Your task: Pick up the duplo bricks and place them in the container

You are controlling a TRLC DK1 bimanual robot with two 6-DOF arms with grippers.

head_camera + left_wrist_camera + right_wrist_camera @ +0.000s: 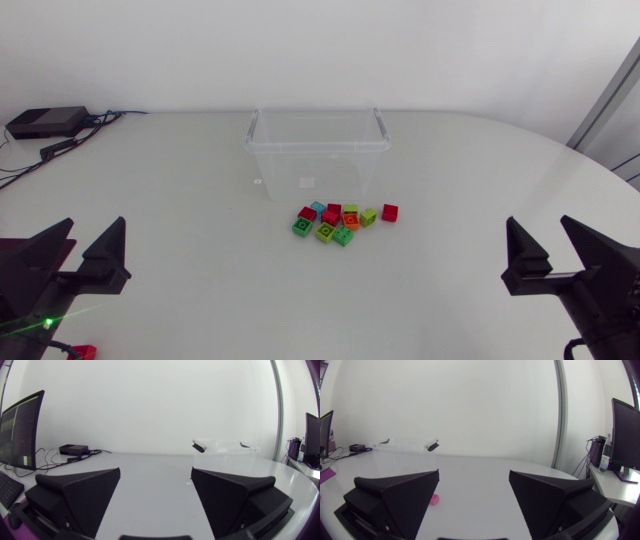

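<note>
Several studded bricks [335, 222] front the clear boxy container [317, 148]; left end effector [97, 228] and right end effector [538, 226] gape wide.

Head camera overhead; both wrist cameras low across table [150, 200], sharing container [316, 147]

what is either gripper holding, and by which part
Nothing. The left gripper and right gripper are both open and empty; the coloured duplo bricks lie loose by the clear plastic container.

Open counter [200, 250] runs from left pincer [96, 222] and right pincer [538, 220] to bricks [340, 222]; container [300, 165] walls off their far side.
</note>
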